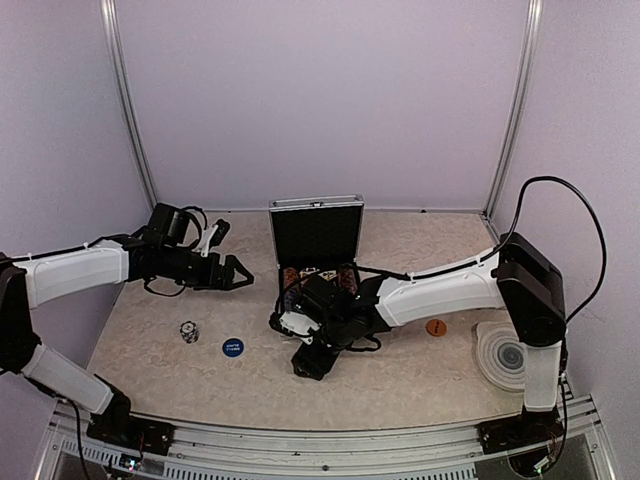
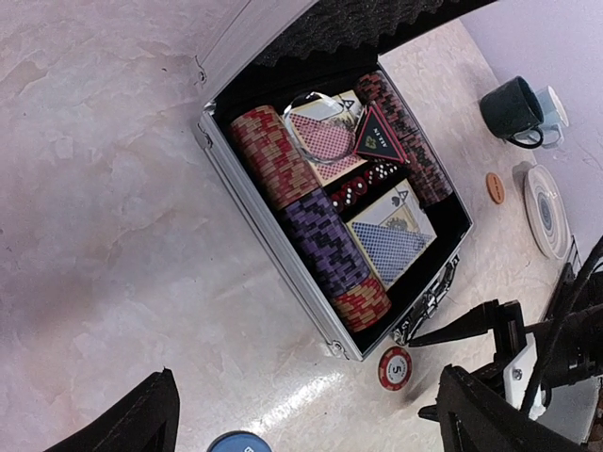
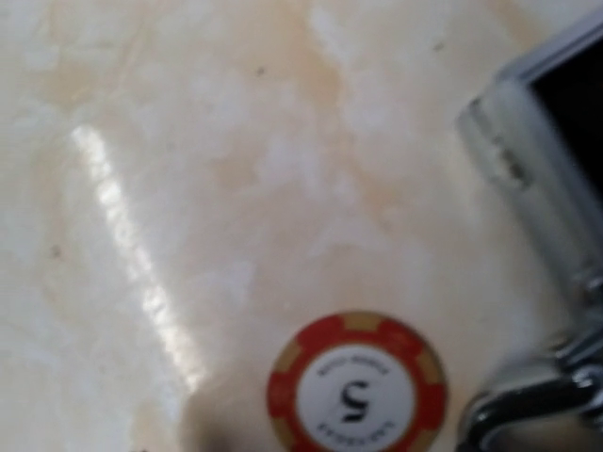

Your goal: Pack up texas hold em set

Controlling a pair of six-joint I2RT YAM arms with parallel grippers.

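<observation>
The silver case (image 1: 315,205) stands open at the back centre, its lid upright. The left wrist view shows rows of chips (image 2: 311,221), a red deck (image 2: 325,141), a blue deck (image 2: 391,250) and a black triangle (image 2: 380,139) inside it. A lone red chip (image 2: 395,367) (image 3: 356,386) lies flat on the table by the case's front corner (image 3: 528,160). My right gripper (image 1: 297,335) hovers over it, jaws apart and holding nothing; its fingers do not show in its own wrist view. My left gripper (image 1: 236,272) (image 2: 306,377) hangs open and empty left of the case.
A small chip stack (image 1: 189,331) and a blue round button (image 1: 232,347) (image 2: 236,443) lie front left. An orange button (image 1: 436,327) (image 2: 495,186) and a ringed coaster (image 1: 505,352) sit to the right. A dark mug (image 2: 513,108) stands beyond them.
</observation>
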